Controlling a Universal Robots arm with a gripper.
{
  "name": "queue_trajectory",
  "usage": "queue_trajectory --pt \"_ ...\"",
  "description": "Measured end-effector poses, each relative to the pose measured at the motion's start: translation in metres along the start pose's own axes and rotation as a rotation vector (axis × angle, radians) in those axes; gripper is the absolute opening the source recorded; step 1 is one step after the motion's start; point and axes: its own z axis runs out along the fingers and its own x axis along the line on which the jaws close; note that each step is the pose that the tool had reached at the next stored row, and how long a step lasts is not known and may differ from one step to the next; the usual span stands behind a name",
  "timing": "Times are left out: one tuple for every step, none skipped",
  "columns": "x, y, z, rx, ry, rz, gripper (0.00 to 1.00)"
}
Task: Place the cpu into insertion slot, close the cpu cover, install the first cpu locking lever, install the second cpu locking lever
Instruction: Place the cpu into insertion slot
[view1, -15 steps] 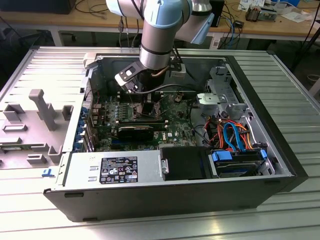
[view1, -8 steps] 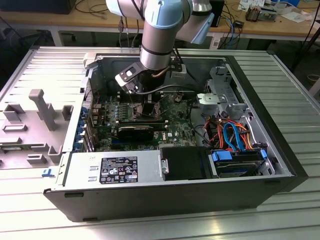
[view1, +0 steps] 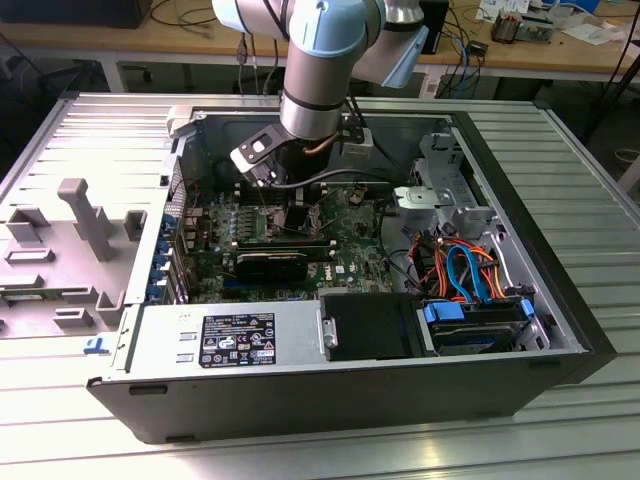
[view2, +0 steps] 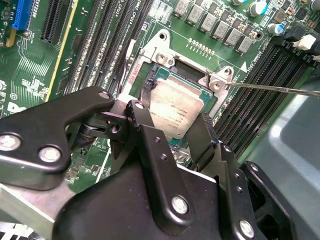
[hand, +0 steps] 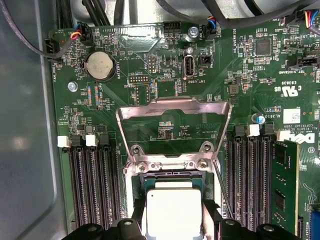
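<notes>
Exterior view: the arm (view1: 318, 90) reaches down into the open case (view1: 300, 390). Second wrist view: the gripper (view2: 176, 104) clasps the cpu (view2: 178, 109) by two opposite edges with its fingers (view2: 142, 117), right over the slot (view2: 172, 62). First wrist view: the cpu sits between both fingers; the cover (hand: 174, 104) lies flipped open just beside it.

Your arm (view1: 330, 35) hangs in from the top centre of the exterior view, its wrist (view1: 308, 115) pointing down toward the middle of the frame. In the second wrist view your gripper (view2: 175, 114) sits low, with black fingers (view2: 202, 140) pressed against opposite sides of the cpu (view2: 172, 102).
</notes>
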Motion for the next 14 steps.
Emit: queue_trajectory --pt "0.0000 0.0000 0.0000 0.0000 0.0000 0.000 0.53" --pt "0.0000 0.0000 0.0000 0.0000 0.0000 0.000 0.53" --pt "0.0000 0.0000 0.0000 0.0000 0.0000 0.000 0.53" --pt "0.0000 0.0000 0.0000 0.0000 0.0000 0.000 0.53" --pt "0.0000 0.0000 0.0001 0.0000 0.0000 0.000 0.53" --pt "0.0000 0.0000 0.0001 0.0000 0.0000 0.000 0.53" --pt "0.0000 0.0000 0.0001 0.0001 0.0000 0.000 0.53" --pt "0.0000 0.0000 0.0001 0.0001 -0.0001 0.000 0.53" --pt "0.0000 0.0000 0.0001 0.0000 -0.0001 0.000 0.53" --pt "0.0000 0.0000 -0.0001 0.0000 0.0001 0.000 0.53" --pt "0.0000 -0.0002 -0.0016 -0.0001 0.0001 0.000 0.53" --pt "0.0000 -0.0004 -0.0037 0.0000 0.0001 -0.001 0.53" --pt "-0.0001 -0.0006 -0.0046 0.0000 0.0000 0.000 0.53" --pt "0.0000 -0.0006 -0.0046 -0.0001 0.0003 0.000 0.53"
